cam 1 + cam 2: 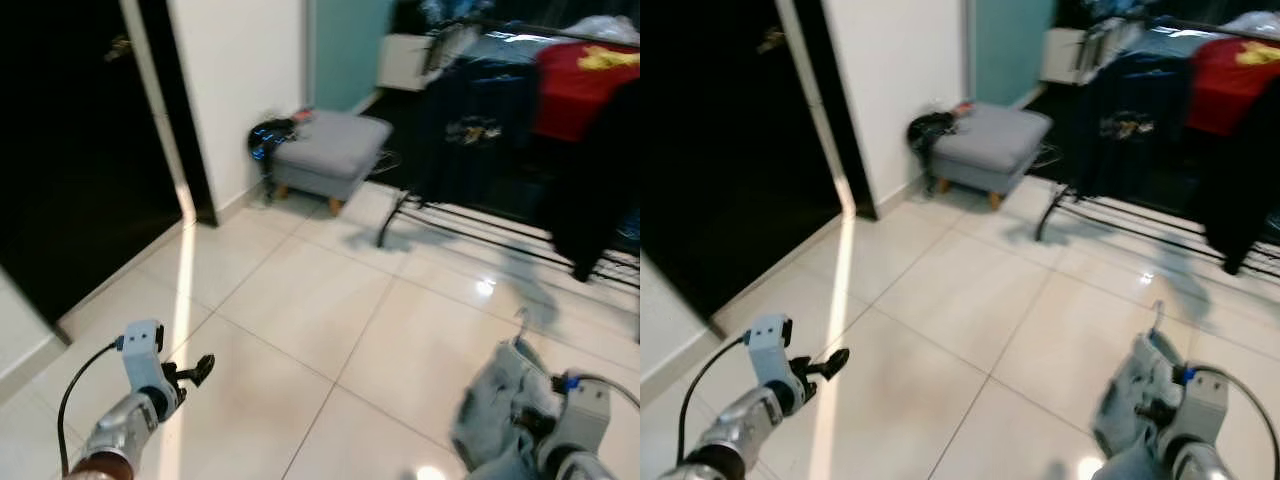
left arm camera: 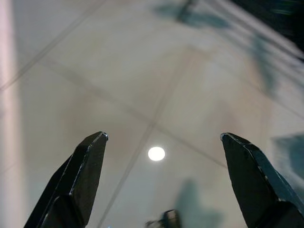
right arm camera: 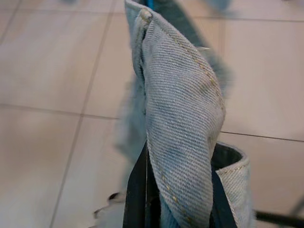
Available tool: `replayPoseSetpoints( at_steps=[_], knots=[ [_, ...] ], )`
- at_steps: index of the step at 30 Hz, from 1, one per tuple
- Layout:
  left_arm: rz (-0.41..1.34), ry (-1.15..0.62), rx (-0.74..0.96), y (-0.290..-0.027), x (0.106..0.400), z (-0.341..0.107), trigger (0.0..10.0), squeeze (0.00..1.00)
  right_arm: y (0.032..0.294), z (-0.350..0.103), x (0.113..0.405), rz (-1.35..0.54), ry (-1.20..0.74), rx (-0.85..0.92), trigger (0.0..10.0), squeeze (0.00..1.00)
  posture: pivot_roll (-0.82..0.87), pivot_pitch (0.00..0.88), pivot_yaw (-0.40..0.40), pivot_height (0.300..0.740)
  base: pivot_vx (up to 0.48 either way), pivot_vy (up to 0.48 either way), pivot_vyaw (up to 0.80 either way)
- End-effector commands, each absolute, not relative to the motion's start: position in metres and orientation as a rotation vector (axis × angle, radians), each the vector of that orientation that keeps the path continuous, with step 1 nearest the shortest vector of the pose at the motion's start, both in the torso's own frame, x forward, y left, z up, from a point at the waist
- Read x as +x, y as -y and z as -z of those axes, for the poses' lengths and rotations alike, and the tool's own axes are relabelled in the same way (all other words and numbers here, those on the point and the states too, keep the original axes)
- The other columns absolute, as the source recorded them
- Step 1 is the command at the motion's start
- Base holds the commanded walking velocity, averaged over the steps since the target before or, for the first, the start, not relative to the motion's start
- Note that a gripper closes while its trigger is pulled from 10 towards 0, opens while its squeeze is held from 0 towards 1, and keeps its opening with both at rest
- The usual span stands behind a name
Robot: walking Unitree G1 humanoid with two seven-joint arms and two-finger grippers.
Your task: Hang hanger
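A pale blue denim garment (image 1: 495, 405) hangs at the lower right, and a thin metal hanger hook (image 1: 520, 318) sticks up from its top. My right gripper (image 1: 530, 428) is shut on the denim, whose folded edge (image 3: 180, 118) is pinched between the black fingers (image 3: 138, 190). At the lower left, my left gripper (image 1: 195, 372) is held over the tiles, open, with nothing between its fingers (image 2: 85, 161). A black clothes rack (image 1: 470, 215) stands at the far right and carries dark garments and a red shirt (image 1: 580, 85).
A grey padded footstool (image 1: 335, 148) stands by the white wall corner (image 1: 235, 90), with a dark bundle (image 1: 270, 138) beside it. A dark doorway (image 1: 70, 150) opens on the left. Glossy cream floor tiles (image 1: 310, 300) lie between me and the rack.
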State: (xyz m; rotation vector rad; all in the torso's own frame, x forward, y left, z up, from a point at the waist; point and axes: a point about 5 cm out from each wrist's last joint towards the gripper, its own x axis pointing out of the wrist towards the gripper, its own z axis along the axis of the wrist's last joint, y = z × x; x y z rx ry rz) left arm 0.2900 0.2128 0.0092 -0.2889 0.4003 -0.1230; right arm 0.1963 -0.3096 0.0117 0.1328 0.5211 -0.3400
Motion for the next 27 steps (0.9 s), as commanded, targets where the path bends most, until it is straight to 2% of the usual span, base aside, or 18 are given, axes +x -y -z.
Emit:
replayPoseSetpoints(
  at_steps=[1,18,19,21,22,23,24,26,27],
  knots=[
    [0.107,-0.417,-0.271,-0.214,0.285,-0.005,10.0,0.0,0.313,-0.018,0.201,0.356,-0.447,0.086,0.0,0.0,-0.08,0.069,0.02,0.74,0.48,0.0,-0.8],
    [0.114,-0.396,-0.229,-0.201,0.288,-0.004,10.0,0.0,0.311,-0.018,0.213,0.361,-0.377,0.057,0.0,0.0,-0.08,0.06,0.01,0.74,0.48,0.0,-0.67],
    [0.112,-0.394,-0.227,-0.202,0.288,-0.005,10.0,0.0,0.311,-0.018,0.214,0.362,-0.372,0.053,2.3,0.0,-0.08,0.059,0.011,0.74,0.48,0.0,0.0],
    [0.112,-0.391,-0.224,-0.202,0.288,-0.005,10.0,0.0,0.31,-0.021,0.216,0.359,-0.353,0.043,2.3,0.0,-0.08,0.059,0.011,0.74,0.48,0.0,0.0],
    [0.112,-0.39,-0.218,-0.203,0.288,-0.005,10.0,0.0,0.31,-0.021,0.217,0.357,-0.346,0.041,5.4,0.0,-0.08,0.057,0.015,0.74,0.48,0.0,0.0],
    [0.112,-0.39,-0.218,-0.203,0.288,-0.005,10.0,0.0,0.31,-0.021,0.217,0.357,-0.346,0.041,5.4,0.0,-0.08,0.057,0.015,0.74,0.48,0.0,0.0],
    [0.112,-0.389,-0.215,-0.203,0.289,-0.006,10.0,0.0,0.31,-0.021,0.218,0.355,-0.345,0.044,7.0,0.0,-0.08,0.057,0.015,0.74,0.48,0.0,0.0],
    [0.111,-0.387,-0.212,-0.203,0.289,-0.006,10.0,0.0,0.31,-0.021,0.219,0.352,-0.342,0.047,7.0,0.0,-0.08,0.057,0.015,0.74,0.48,0.0,0.0],
    [0.113,-0.386,-0.207,-0.203,0.29,-0.007,10.0,0.0,0.31,-0.022,0.22,0.346,-0.337,0.053,10.0,0.0,-0.08,0.056,0.017,0.74,0.48,0.0,0.0]
  ],
)
